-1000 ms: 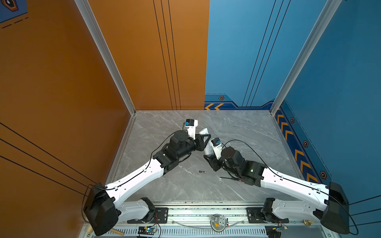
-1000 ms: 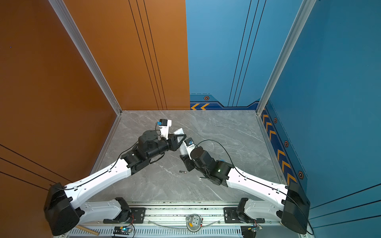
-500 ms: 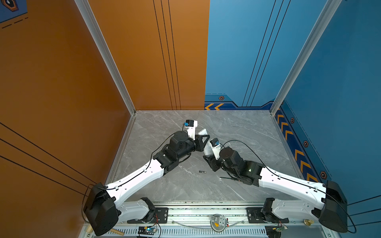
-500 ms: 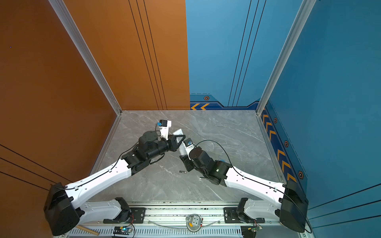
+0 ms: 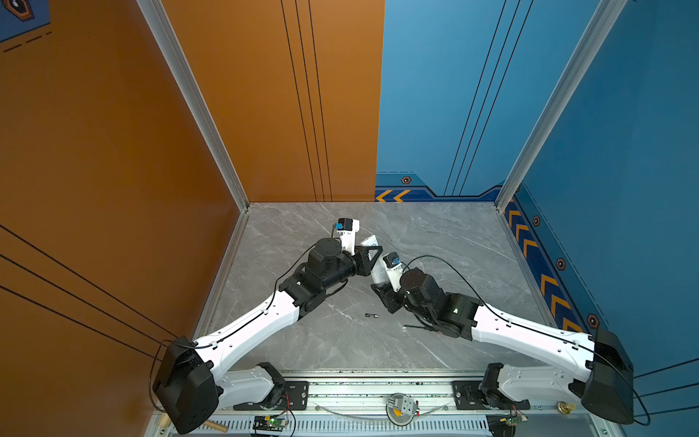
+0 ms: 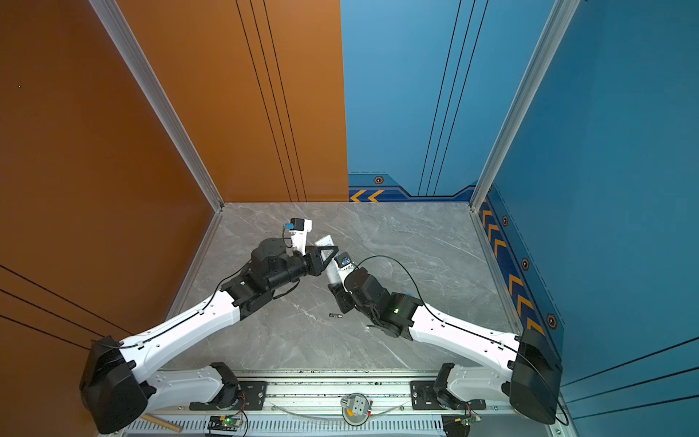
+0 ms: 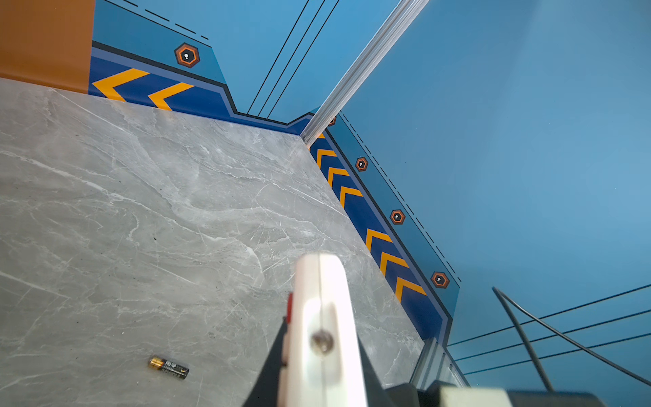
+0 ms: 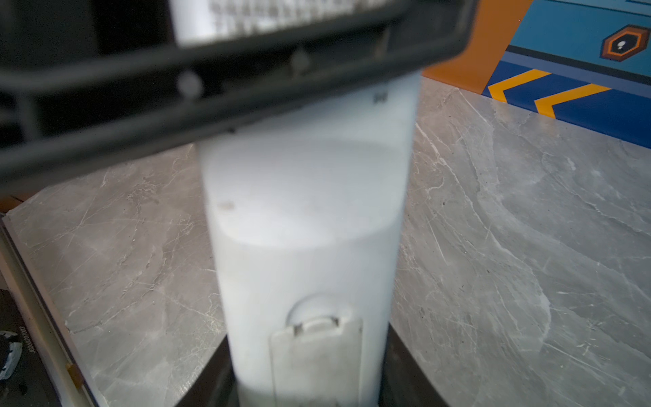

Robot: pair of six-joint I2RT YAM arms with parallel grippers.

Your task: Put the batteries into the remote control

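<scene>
Midair, over the middle of the grey marble table (image 5: 435, 246): holding the remote control (image 5: 370, 241) with both grippers. Clamped tight on its upper half with the left gripper (image 5: 368, 257), reaching in from 8 o'clock in both top views. Seen edge-on from the left wrist, with a dark finger (image 7: 270, 370) pressed against each side and a bit of red showing at one rim. Pinched at its lower end by the right gripper (image 5: 380, 289), coming in from 4 o'clock and closed against the long edges. Tilted, with the far end leaning toward 12 o'clock and the held end toward 6. Turning its plain white back to the right wrist camera, with the battery door (image 8: 317, 356) seemingly shut, sitting just beyond the black fingers (image 8: 211, 380), latch tab at the end farther from them. Blurred across that view, farther along the remote: the black frame of the left gripper. Lying flat on the stone at 6 o'clock from the remote's lower end, apart from both grippers: one battery (image 5: 372, 314), dark with a gold band at one end. Same cell also in the left wrist view, alone on the marble. Touching nothing but the tabletop.
</scene>
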